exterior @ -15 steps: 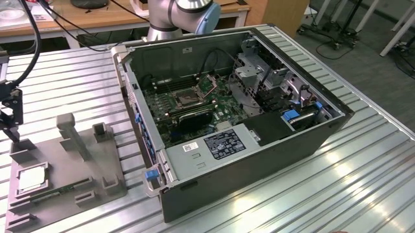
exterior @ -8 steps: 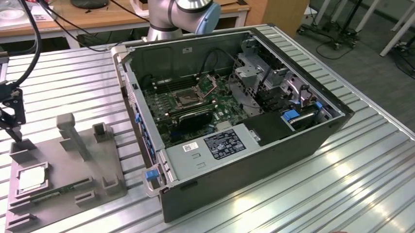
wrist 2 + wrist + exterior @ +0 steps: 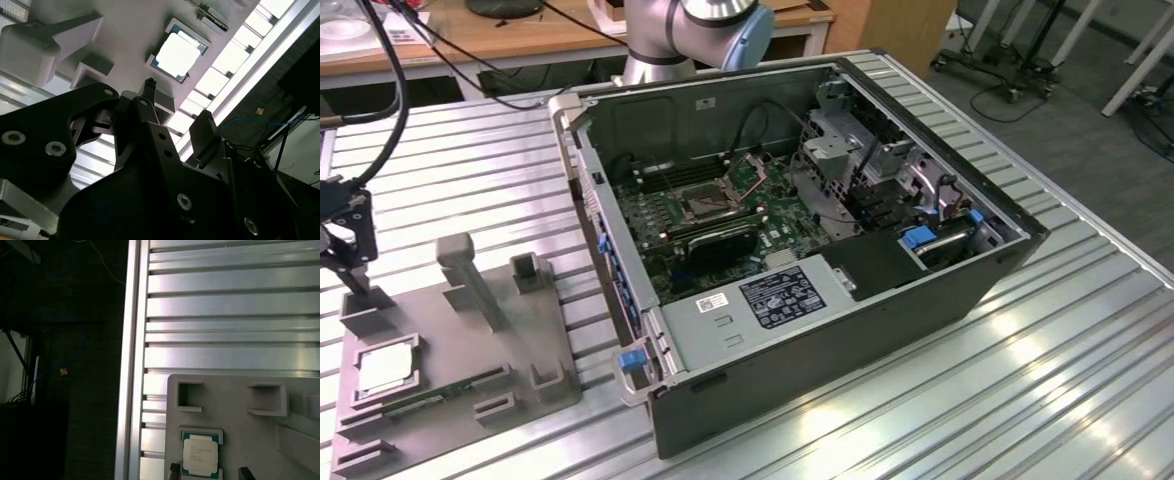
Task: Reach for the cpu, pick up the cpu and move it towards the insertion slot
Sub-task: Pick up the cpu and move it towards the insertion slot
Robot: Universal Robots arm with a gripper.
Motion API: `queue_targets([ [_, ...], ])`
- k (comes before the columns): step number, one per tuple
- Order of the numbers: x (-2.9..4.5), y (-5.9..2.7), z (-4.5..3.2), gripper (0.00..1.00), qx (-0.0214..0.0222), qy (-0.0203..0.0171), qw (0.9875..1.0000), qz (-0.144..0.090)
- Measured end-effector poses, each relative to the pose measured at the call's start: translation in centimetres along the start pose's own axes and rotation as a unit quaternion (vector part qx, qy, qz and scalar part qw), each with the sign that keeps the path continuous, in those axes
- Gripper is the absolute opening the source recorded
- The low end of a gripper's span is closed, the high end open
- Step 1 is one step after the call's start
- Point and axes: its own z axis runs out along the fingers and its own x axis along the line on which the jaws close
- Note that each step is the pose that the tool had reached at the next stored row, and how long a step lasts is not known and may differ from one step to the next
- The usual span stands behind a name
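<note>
The cpu lies flat in a square recess of the grey plastic tray at the exterior view's left, its pale metal top up. My gripper hangs above the tray's far end, a little beyond the cpu and clear of it. In the first wrist view the cpu sits framed by two dark fingertips that stand wider apart than the chip, nothing between them. The gripper is open. The insertion slot is a silver-framed square socket on the green board inside the open computer case.
The open black computer case fills the middle of the ribbed metal table. A green memory stick lies in the tray near the cpu, among upright grey posts. The arm's base stands behind the case. The table's edge runs close by.
</note>
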Motion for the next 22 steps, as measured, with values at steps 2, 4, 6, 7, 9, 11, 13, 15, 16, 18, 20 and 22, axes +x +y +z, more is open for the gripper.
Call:
queue_targets([
  [2, 0.00, -0.01, 0.16, 0.55, 0.0000, 0.0000, 1.0000, 0.000],
  [4, 0.00, -0.01, 0.22, 0.55, 0.0001, 0.0002, 1.0000, 0.000],
  [6, 0.00, -0.01, 0.25, 0.55, 0.0000, 0.0000, 1.0000, 0.000],
  [7, 0.00, -0.01, 0.25, 0.55, 0.0000, 0.0000, 1.0000, 0.000],
  [9, 0.00, -0.01, 0.29, 0.55, -0.0002, 0.0000, 1.0000, 0.000],
  [11, 0.00, -0.03, 0.38, 0.55, -0.0002, -0.0001, 1.0000, 0.000],
  [13, 0.01, -0.08, 0.50, 0.55, -0.0001, 0.0001, 1.0000, 0.000],
  [15, 0.12, -0.16, 0.63, 0.55, -0.0002, 0.0000, 1.0000, 0.000],
  [16, 0.14, -0.17, 0.72, 0.55, -0.0002, -0.0001, 1.0000, 0.000],
  [18, 0.16, -0.19, 0.85, 0.55, -0.0002, 0.0000, 1.0000, 0.000],
  [20, 0.19, -0.19, 0.92, 0.55, -0.0001, 0.0001, 1.0000, 0.000],
  [22, 0.22, -0.21, 1.01, 0.55, -0.0002, 0.0000, 1.0000, 0.000],
])
